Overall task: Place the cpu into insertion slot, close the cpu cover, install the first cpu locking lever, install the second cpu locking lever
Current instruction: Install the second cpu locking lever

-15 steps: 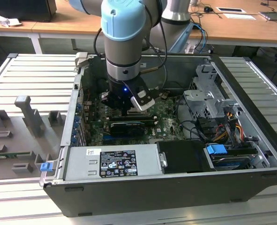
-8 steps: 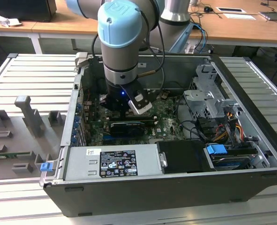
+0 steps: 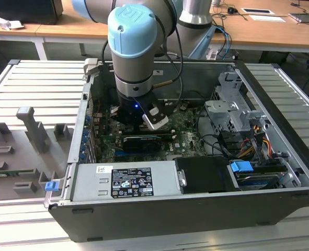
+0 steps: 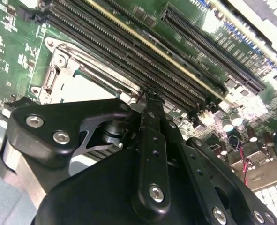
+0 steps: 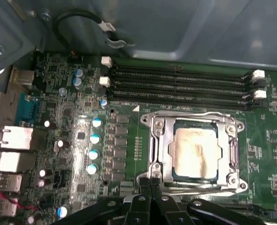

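Arm point(image 3: 136, 57): grey cylindrical joint housing, pale blue round end cap with embossed logo at 12 o'clock of the wrist. Black cable point(image 3: 178, 63) loops down its side at 3 o'clock. Small blue indicator light on the black wrist section. Gripper point(image 4: 150, 101): matte black linkage plates, silver hex-head screws point(image 4: 35, 122), machined aluminium body behind.

A robotics lab; slatted metal bench point(image 3: 34, 78), wooden desks point(image 3: 259, 29) behind.

The black gripper linkage point(image 4: 147, 154) is covering most of the square silver socket frame point(image 4: 63, 70), its lower edge running out of frame
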`<state>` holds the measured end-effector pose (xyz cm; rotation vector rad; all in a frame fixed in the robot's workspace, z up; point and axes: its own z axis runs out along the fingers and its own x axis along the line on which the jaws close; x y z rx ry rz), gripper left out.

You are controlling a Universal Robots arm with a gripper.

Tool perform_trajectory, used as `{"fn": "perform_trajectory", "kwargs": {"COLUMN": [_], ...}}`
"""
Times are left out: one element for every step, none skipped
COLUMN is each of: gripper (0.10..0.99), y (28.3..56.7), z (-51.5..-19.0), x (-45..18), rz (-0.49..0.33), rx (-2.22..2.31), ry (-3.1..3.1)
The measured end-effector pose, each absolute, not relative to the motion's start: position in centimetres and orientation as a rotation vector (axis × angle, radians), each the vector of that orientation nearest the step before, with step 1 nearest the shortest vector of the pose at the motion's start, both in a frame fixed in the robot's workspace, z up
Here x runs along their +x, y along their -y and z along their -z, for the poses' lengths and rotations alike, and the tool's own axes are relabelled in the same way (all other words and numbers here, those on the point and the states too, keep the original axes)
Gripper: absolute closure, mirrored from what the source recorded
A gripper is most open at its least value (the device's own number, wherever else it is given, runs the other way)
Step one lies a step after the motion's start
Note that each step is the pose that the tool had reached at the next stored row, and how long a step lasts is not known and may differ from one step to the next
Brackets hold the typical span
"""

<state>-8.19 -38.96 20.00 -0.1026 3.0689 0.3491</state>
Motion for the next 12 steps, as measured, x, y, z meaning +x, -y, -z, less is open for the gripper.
{"fn": "perform_trajectory", "kwargs": {"gripper": [0.98, 0.98, 0.98, 0.98, 0.98, 0.98, 0.98, 0.98, 0.98, 0.98, 0.98, 0.98], "y": [39.04, 39.13, 39.17, 39.19, 39.19, 39.2, 39.21, 39.21, 39.2, 39.2, 39.2, 39.2], "z": [-19.92, -19.83, -19.79, -19.73, -19.62, -19.57, -19.56, -19.56, -19.56, -19.62, -19.74, -19.97], "x": [-8.28, -8.42, -8.51, -8.61, -8.69, -8.73, -8.75, -8.76, -8.76, -8.77, -8.77, -8.77], "rz": [-0.366, -0.377, -0.382, -0.387, -0.392, -0.395, -0.396, -0.397, -0.397, -0.397, -0.397, -0.397], "rx": [-0.102, -0.102, -0.102, -0.102, -0.102, -0.102, -0.102, -0.102, -0.102, -0.102, -0.102, -0.102], "ry": [-3.066, -3.063, -3.063, -3.061, -3.06, -3.059, -3.058, -3.058, -3.058, -3.058, -3.058, -3.058]}}
